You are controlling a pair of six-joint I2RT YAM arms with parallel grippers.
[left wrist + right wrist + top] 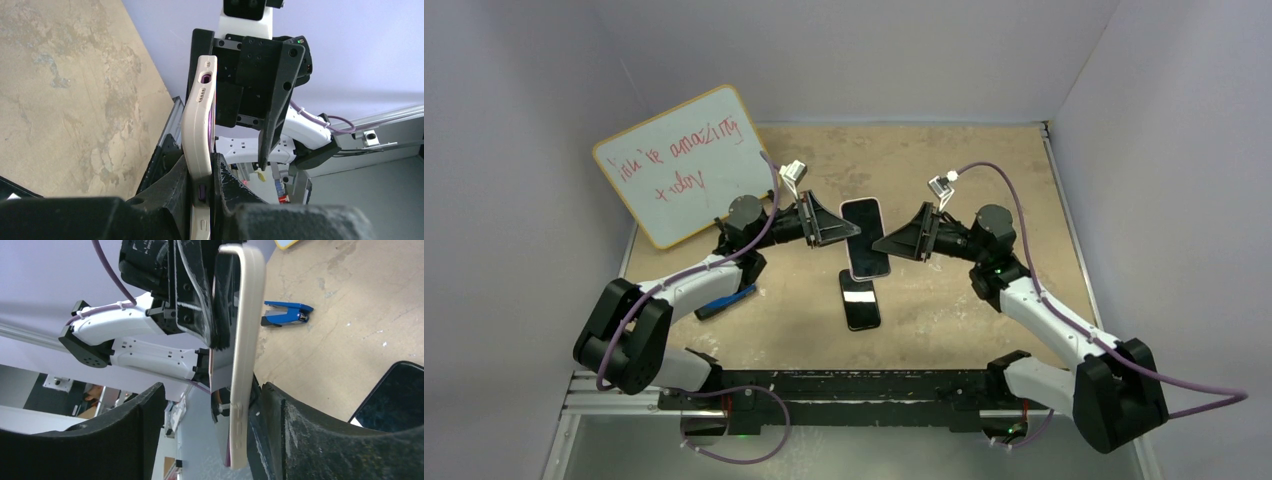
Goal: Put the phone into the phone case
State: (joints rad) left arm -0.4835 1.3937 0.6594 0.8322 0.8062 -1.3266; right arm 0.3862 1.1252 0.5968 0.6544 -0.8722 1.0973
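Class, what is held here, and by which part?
The left fingers pinch the phone case by one long edge; the right fingers stand open.

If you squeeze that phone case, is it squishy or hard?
Likely a bit bendy: the phone case looks slightly bowed where the left end effector pinches its thin edge. Probably light, since that one pinch seems to hold it off the table. Its smooth side may slip.

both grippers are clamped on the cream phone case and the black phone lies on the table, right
Only the left gripper is clamped on the cream phone case; the right wrist view shows the right gripper open, the case beside one finger. The black phone lies on the tan table.
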